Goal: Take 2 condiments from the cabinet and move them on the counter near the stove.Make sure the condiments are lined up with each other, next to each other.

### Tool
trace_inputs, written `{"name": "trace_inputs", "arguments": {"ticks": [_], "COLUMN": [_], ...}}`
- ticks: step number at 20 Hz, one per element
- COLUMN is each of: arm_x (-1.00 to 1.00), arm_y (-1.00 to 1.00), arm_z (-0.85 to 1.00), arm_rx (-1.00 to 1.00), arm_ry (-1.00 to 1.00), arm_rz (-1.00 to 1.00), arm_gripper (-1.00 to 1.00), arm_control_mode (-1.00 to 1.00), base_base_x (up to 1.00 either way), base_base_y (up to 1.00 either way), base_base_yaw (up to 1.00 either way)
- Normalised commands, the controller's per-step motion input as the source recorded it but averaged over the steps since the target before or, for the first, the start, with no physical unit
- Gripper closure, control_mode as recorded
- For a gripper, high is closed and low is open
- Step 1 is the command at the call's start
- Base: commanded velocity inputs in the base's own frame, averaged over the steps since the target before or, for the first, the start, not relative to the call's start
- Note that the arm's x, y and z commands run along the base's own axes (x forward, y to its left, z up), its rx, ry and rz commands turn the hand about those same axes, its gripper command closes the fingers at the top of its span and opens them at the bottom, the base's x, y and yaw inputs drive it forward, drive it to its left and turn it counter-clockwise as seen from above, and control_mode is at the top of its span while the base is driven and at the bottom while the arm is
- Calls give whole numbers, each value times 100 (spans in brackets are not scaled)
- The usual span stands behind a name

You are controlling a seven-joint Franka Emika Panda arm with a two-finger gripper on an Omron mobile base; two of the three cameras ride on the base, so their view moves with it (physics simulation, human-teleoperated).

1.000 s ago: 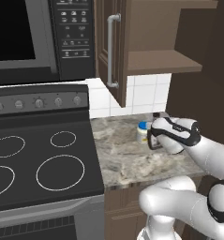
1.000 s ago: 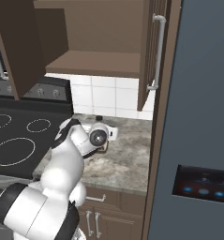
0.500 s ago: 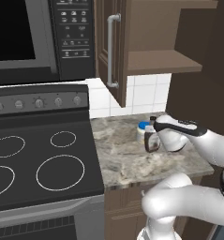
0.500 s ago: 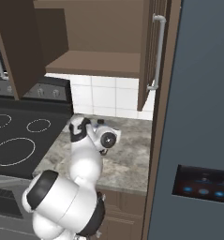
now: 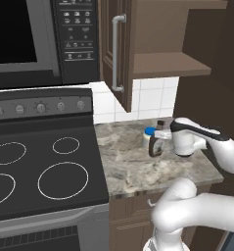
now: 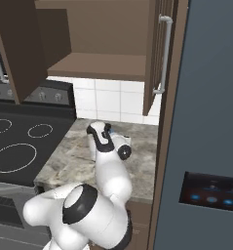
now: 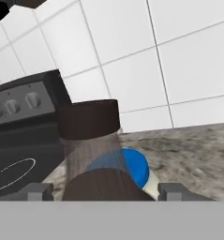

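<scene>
Gripper (image 5: 154, 145) low over the counter (image 5: 133, 169), arm reaching in from the right, forearm level. Jaws apart, straddling the brown bottle (image 7: 90, 140). Jar (image 5: 149, 135) with blue lid stands on the counter just beside the bottle, right of the stove (image 5: 40, 171), near the tiled wall.

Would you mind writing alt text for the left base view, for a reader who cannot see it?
The white arm's gripper hangs low over the counter, right by a white jar with a blue lid near the tiled wall. The stove lies to the left, and the cabinet stands open above.
</scene>
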Motion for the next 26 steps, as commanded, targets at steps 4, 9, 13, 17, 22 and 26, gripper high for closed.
{"name": "trace_inputs", "arguments": {"ticks": [4, 9, 13, 17, 22, 26], "arm_x": [0, 4, 26, 17, -3, -32], "arm_y": [0, 0, 0, 0, 0, -6], "arm_z": [-19, -28, -22, -23, -39, -36], "arm_rx": [0, -5, -10, -12, -13, -10], "arm_ry": [-12, -7, -1, 0, -3, -13], "arm_rz": [0, -1, -4, -4, -1, 0], "arm_gripper": [100, 100, 100, 100, 100, 100], "arm_control_mode": [-100, -100, -100, -100, -100, -100], "base_base_x": [0, 0, 0, 0, 0, 0], "base_base_y": [0, 0, 0, 0, 0, 0], "base_base_yaw": [0, 0, 0, 0, 0, 0]}}
